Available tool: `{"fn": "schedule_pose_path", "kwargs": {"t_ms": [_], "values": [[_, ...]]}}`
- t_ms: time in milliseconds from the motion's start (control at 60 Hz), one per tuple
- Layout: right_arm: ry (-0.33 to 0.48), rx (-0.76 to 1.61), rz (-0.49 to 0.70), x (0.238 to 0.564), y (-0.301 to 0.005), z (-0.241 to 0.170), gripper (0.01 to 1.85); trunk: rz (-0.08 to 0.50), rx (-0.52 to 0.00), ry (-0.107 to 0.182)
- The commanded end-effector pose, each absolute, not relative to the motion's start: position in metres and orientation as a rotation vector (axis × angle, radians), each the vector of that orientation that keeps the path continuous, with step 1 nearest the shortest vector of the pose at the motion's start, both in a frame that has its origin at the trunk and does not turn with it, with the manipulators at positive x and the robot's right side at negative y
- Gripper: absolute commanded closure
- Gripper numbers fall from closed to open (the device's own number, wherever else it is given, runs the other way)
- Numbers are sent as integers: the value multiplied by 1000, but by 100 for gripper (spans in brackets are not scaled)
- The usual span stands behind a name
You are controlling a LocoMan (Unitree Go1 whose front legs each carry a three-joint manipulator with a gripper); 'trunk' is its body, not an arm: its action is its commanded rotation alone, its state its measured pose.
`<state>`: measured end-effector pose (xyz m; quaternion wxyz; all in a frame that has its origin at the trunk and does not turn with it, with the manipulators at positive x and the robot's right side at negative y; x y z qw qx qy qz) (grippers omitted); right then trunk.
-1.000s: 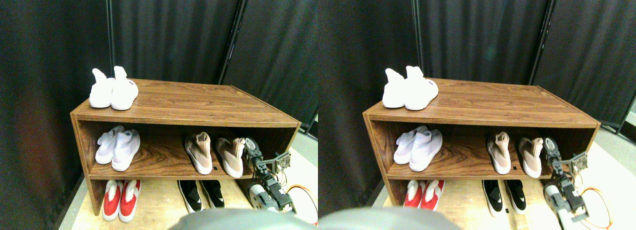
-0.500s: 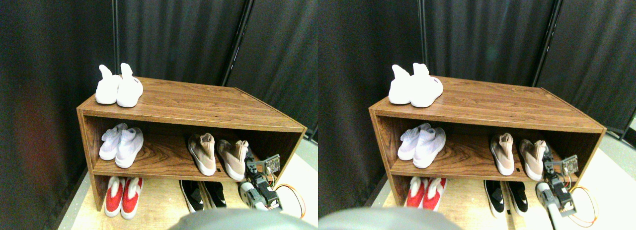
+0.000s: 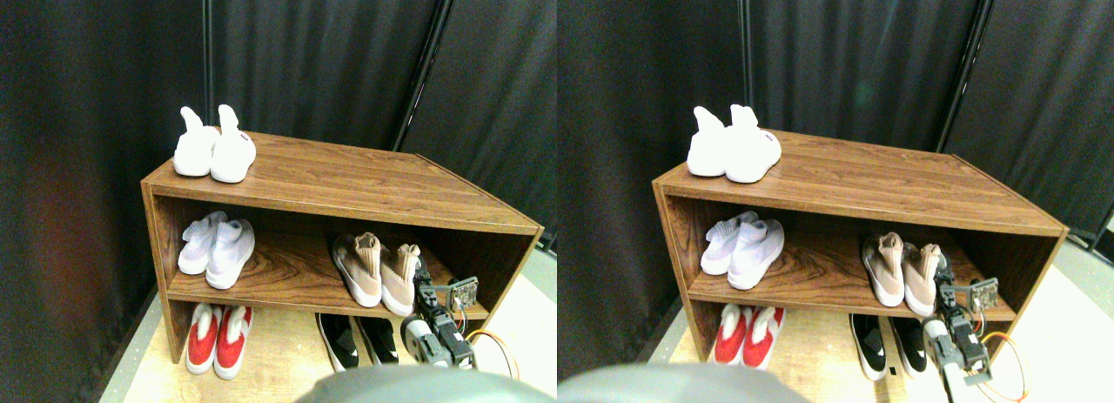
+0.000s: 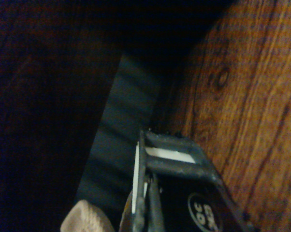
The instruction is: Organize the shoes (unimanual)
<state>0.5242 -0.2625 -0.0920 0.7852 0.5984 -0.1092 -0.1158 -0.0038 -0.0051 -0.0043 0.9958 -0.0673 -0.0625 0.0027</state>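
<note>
The tan-beige shoes stand on the middle shelf, left shoe [image 3: 357,268] and right shoe [image 3: 399,278] side by side and touching. My right gripper [image 3: 422,274] is shut and empty, pressed against the outer side of the right tan shoe, low on the shelf board. In the wrist view the dark jaw frame [image 4: 177,164] lies over the wooden board [image 4: 247,96], and a corner of the tan shoe [image 4: 85,220] shows beside it. The low black shoes [image 3: 352,338] sit on the floor under the shelf, just left of my arm.
The wooden rack [image 3: 348,185] has a white pair [image 3: 213,146] on its top left and a pale pair [image 3: 218,251] on the middle shelf's left. A red pair [image 3: 218,333] stands on the floor below. Dark curtains hang behind. An orange cable [image 3: 496,351] loops by my arm.
The right tan shoe has slid left and now touches its mate. My gripper moved left with it along the shelf. The whole picture has also shifted.
</note>
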Motion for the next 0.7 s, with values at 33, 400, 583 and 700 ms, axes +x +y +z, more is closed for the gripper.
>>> {"fn": "schedule_pose_path", "kwargs": {"t_ms": [33, 400, 583, 700], "values": [[-256, 1302, -224, 525, -259, -88, 180, 20, -156, -109], [-313, 1211, -258, 524, -278, -83, 180, 7, -143, -114], [-302, 1200, -207, 517, -286, -70, 180, -6, -130, -120], [-306, 1219, -179, 507, -287, -57, 180, -11, -129, -127]]}}
